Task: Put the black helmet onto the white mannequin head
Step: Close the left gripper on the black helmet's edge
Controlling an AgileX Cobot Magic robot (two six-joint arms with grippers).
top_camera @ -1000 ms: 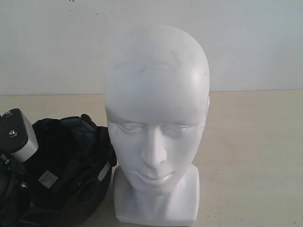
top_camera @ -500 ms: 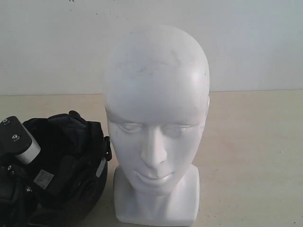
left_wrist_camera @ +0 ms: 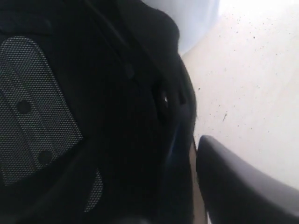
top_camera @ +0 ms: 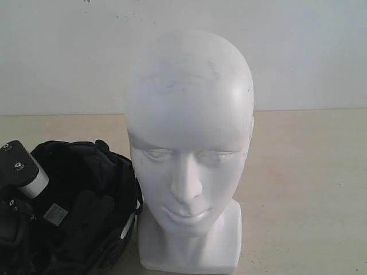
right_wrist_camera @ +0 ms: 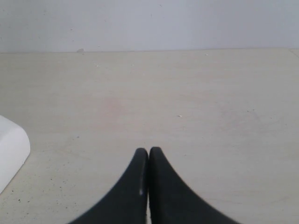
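Note:
The white mannequin head (top_camera: 189,143) stands upright mid-table, facing the exterior camera; a corner of its squared base (right_wrist_camera: 11,149) shows in the right wrist view. The black helmet (top_camera: 86,200) rests on the table at the lower left, its padded inside turned toward the camera and its rim close to the head's cheek. No visor shows. My left gripper (left_wrist_camera: 184,156) is open around the helmet's rim (left_wrist_camera: 175,116), one finger (left_wrist_camera: 233,186) outside the shell and the other hidden inside. My right gripper (right_wrist_camera: 148,152) is shut and empty, low over bare table, out of the exterior view.
The left arm's wrist (top_camera: 20,169), with a white and black housing, sits at the left edge beside the helmet. The pale tabletop (top_camera: 304,189) stretches to the right of the head, and a plain wall (top_camera: 304,51) stands behind.
The helmet swung left and down with the left arm, then tilted back toward the head, so its rim now sits near the cheek. The head and right gripper stayed still.

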